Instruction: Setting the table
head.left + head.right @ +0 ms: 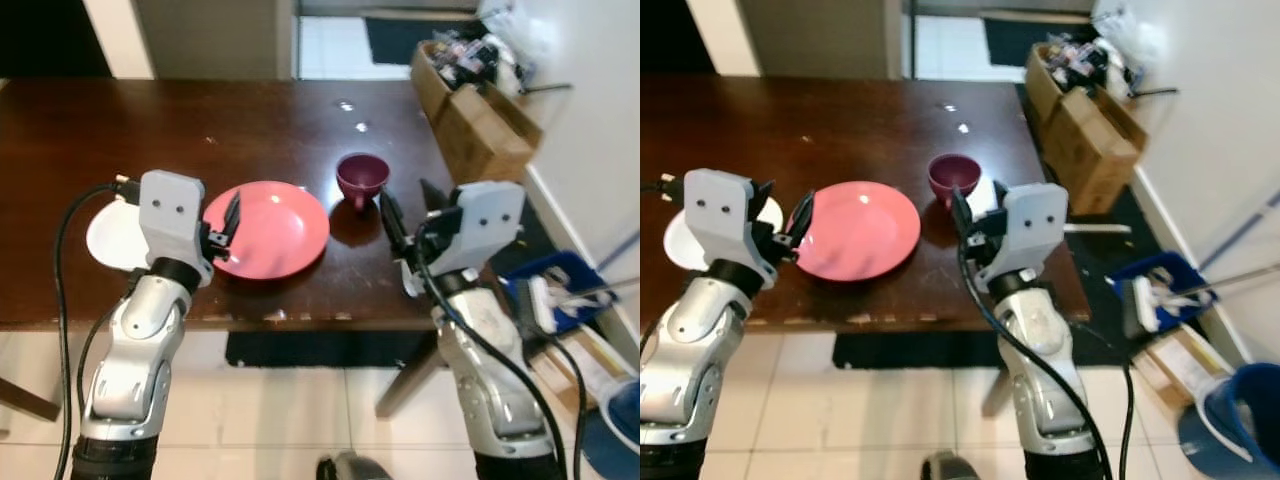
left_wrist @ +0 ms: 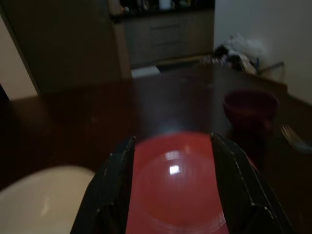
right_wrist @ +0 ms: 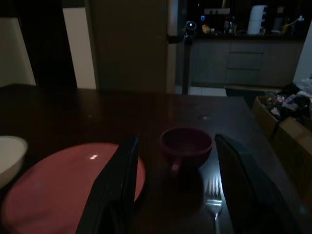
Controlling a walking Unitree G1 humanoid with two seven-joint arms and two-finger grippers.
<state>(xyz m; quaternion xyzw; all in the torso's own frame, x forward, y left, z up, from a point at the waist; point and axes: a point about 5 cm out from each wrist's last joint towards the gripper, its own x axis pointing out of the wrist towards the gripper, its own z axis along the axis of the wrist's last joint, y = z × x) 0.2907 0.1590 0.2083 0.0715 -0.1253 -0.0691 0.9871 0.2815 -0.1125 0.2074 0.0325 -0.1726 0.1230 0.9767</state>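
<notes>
A pink plate (image 1: 268, 230) lies near the front edge of the dark wooden table (image 1: 200, 125). A maroon cup (image 1: 362, 177) stands just right of it, and a white dish (image 1: 108, 236) sits at the left. A fork (image 3: 212, 196) lies on the table close to the cup. My left gripper (image 1: 228, 222) hovers open over the plate's left rim, the plate showing between its fingers (image 2: 111, 190). My right gripper (image 1: 410, 215) is open a little in front and to the right of the cup, holding nothing.
Cardboard boxes full of clutter (image 1: 470, 95) stand on the floor at the table's right end. A blue bin (image 1: 565, 290) and a blue bucket (image 1: 1230, 425) are on the floor to the right. A dark mat (image 1: 320, 348) lies under the table's front edge.
</notes>
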